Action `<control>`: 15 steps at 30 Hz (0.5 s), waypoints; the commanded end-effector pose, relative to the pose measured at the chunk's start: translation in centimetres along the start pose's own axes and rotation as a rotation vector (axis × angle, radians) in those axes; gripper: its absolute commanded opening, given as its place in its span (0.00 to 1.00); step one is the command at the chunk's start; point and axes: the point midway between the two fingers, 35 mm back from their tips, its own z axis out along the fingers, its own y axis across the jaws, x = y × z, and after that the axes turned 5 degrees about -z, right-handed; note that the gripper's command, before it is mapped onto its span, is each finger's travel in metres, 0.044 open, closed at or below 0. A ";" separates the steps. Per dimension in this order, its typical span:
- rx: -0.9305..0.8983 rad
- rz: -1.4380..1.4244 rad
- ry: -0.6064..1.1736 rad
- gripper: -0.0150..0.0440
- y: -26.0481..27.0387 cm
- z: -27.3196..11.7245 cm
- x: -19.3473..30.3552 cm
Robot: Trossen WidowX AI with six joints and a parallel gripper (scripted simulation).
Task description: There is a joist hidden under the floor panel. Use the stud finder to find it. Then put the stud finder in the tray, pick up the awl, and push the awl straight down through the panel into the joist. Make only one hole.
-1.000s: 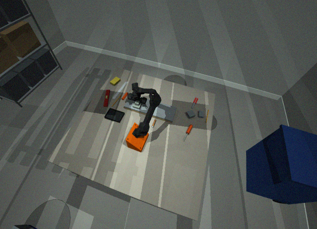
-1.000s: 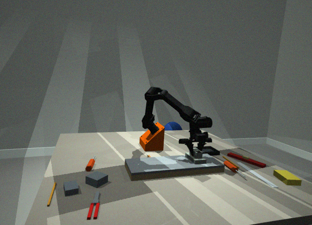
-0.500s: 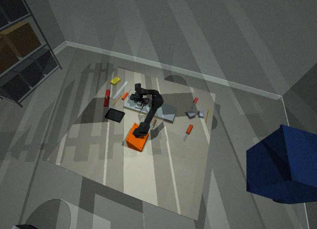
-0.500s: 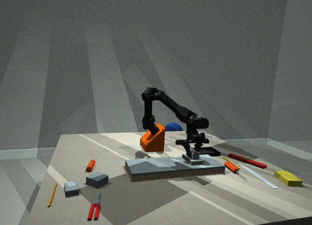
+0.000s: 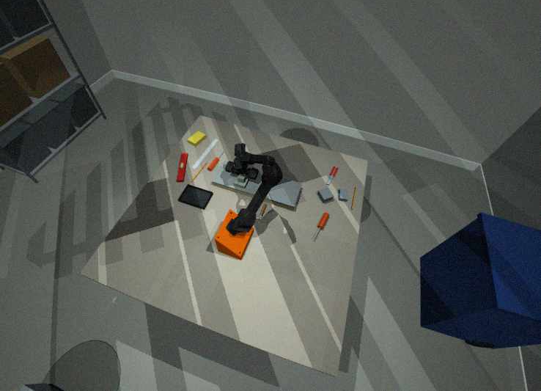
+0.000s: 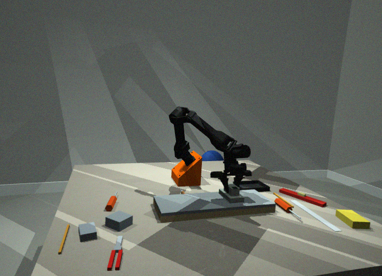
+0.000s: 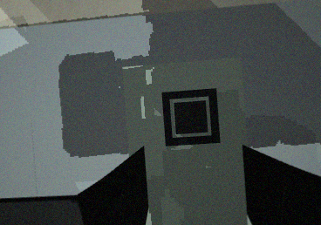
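The stud finder (image 5: 240, 183) (image 6: 232, 198) (image 7: 196, 76), a grey-green block, sits flat on the grey floor panel (image 5: 289, 194) (image 6: 174, 206) (image 7: 26, 115), towards the panel's tray-side end. Its square screen is dark with a thin grey outline in the wrist view. My gripper (image 5: 240, 177) (image 6: 233, 188) (image 7: 187, 149) points down and is shut on the stud finder. The black tray (image 5: 196, 196) (image 6: 255, 186) is empty, beside that end. The awl (image 5: 262, 210), with a brownish handle, lies between the panel and the arm's orange base, mostly hidden behind the panel in the exterior view. The joist is hidden.
Near the tray end lie a red level (image 5: 182, 168) (image 6: 302, 197), an orange screwdriver (image 5: 212, 163) (image 6: 282, 204), a pencil, a pale ruler and a yellow block (image 5: 196, 138) (image 6: 352, 218). Beyond the other end are two grey blocks, pliers (image 5: 331, 176) (image 6: 113, 258), another pencil and another screwdriver (image 5: 322, 221) (image 6: 111, 203).
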 end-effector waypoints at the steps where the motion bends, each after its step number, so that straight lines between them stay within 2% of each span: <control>1: 0.010 0.004 0.002 0.25 -1.2 0.1 0.1; 15: 0.012 0.003 0.002 0.25 -3.4 0.1 0.3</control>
